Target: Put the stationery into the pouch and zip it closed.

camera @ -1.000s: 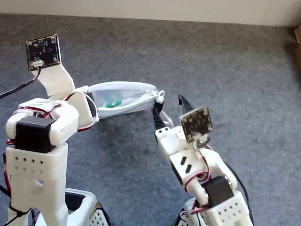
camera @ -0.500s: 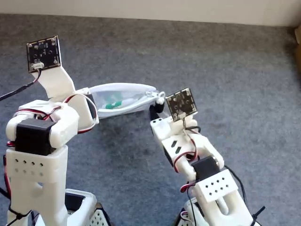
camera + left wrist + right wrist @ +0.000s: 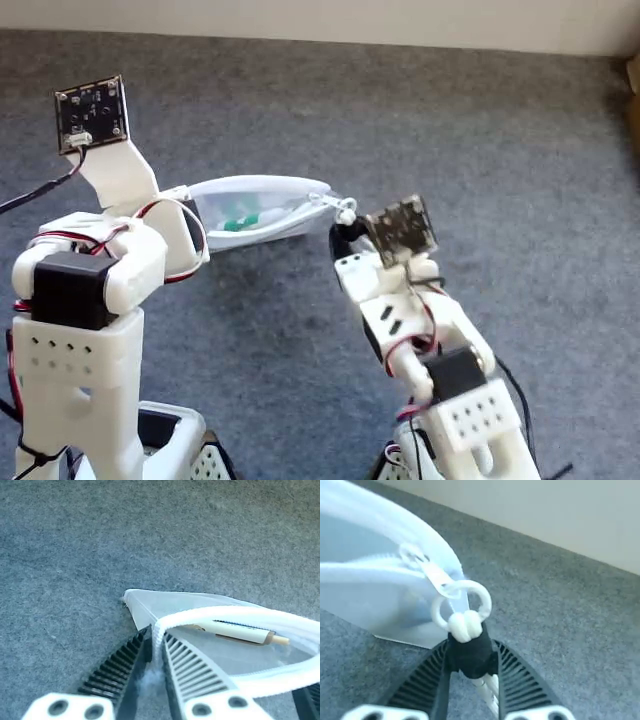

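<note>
The pouch hangs open above the carpet between the arms, with a pen inside. The left gripper pinches its end seam. The right gripper is clamped on the zip pull (by its black tab). Zipping cleanly likely needs a straight draw along the teeth, with the pinched end held taut.

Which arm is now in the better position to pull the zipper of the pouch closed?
Right. The right gripper clamps the zipper pull, while the left gripper pinches the opposite end of the pouch and can anchor it against the pull.
</note>
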Available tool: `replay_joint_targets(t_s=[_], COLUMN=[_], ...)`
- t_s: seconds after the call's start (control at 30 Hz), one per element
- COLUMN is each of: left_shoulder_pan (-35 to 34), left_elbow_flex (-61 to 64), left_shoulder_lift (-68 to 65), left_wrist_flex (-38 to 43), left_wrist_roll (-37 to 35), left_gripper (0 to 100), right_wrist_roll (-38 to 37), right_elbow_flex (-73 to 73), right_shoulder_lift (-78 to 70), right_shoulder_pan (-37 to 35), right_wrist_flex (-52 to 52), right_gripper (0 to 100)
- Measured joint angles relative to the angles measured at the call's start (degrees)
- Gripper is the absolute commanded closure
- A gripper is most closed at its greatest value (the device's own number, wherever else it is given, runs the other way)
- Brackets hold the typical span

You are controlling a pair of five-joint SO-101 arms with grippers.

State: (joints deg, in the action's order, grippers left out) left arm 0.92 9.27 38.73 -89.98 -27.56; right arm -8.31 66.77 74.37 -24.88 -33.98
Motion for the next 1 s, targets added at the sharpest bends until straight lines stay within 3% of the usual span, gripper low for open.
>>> replay_joint_targets(t_s=[0.47,0.83,1.0], left_shoulder_pan=[0.26,-0.09,-0.09], left_elbow_flex=[0.26,0.44,0.62], left_shoulder_lift=[0.0,-0.09,-0.88], left_wrist_flex=[0.0,3.16,7.38], left_wrist_roll=[0.44,8.97,16.18], left_gripper=[99,99,88], right_wrist_roll=[-3.25,-4.13,-7.12], right_elbow_flex=[3.25,3.25,1.23], right_shoulder_lift=[21.63,24.88,25.14], right_shoulder_pan=[-3.96,-5.54,-8.97], right_wrist_flex=[-9.14,-18.9,-27.25], right_gripper=[99.1,99.1,99.1])
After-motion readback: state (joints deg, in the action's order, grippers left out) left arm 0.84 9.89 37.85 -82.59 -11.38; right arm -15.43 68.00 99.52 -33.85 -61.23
